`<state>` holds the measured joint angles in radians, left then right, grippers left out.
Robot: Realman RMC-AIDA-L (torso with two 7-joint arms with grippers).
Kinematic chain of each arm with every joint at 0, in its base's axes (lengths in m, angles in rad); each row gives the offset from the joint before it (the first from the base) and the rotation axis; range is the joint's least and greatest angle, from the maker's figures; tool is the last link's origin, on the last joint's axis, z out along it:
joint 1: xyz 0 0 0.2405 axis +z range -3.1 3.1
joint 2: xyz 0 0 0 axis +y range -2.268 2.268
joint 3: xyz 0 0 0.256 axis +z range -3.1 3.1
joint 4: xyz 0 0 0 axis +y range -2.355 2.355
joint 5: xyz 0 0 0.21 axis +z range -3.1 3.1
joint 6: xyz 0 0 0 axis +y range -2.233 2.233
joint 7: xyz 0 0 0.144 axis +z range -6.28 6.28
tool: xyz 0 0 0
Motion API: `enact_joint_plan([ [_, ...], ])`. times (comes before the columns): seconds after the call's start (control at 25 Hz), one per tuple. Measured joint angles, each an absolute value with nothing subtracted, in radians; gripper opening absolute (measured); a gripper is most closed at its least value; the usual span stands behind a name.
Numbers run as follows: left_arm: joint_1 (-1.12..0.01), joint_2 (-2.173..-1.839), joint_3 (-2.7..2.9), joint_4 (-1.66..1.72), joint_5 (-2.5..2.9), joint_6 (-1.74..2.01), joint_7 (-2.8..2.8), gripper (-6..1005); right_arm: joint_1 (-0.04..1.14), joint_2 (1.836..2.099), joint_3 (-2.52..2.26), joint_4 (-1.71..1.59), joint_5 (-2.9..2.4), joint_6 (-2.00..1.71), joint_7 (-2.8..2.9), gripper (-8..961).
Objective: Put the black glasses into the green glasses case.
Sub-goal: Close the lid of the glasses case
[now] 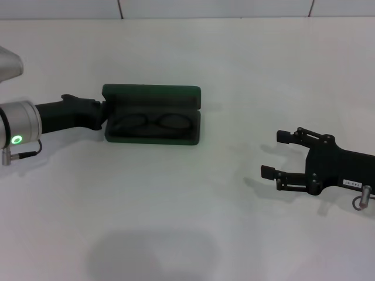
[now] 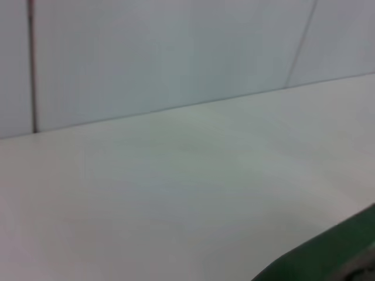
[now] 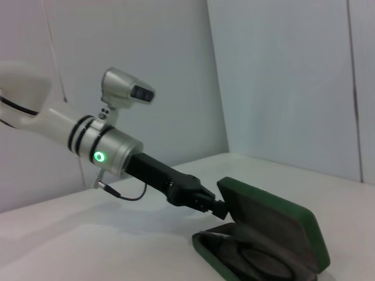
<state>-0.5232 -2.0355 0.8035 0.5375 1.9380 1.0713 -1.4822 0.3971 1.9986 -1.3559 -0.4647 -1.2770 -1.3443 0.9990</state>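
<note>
Head view, left gripper touching green glasses case, jaws' state unclear; right gripper jaws wide, empty

No text could be read anywhere. A small white label sat on the right gripper, its print too small to make out. On the left arm's wrist a green ring light glowed, a sign without lettering, and the green glasses case showed no legible lettering.

Silver left wrist w/ green LED ring, thin cable, black right tool, white label
</note>
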Motion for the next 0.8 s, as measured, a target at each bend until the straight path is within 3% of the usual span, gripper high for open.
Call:
enact_joint_plan([
  [0.44, -0.526, -2.049, 0.804, 0.550, 1.861, 1.032, -1.476, 70, 0.388, 2.000, -1.351, -0.465, -1.275, -1.370, 1.000, 886],
  [0.68, -0.502, -2.017, 0.809, 0.566, 1.869, 1.197, -1.619, 71, 0.380, 1.997, -1.351, -0.465, -1.268, -1.371, 1.000, 886],
  [0.8, -0.461, -2.025, 0.811, 0.651, 1.875, 1.272, -1.704, 72, 0.379, 1.996, -1.351, -0.465, -1.268, -1.371, 1.000, 886],
])
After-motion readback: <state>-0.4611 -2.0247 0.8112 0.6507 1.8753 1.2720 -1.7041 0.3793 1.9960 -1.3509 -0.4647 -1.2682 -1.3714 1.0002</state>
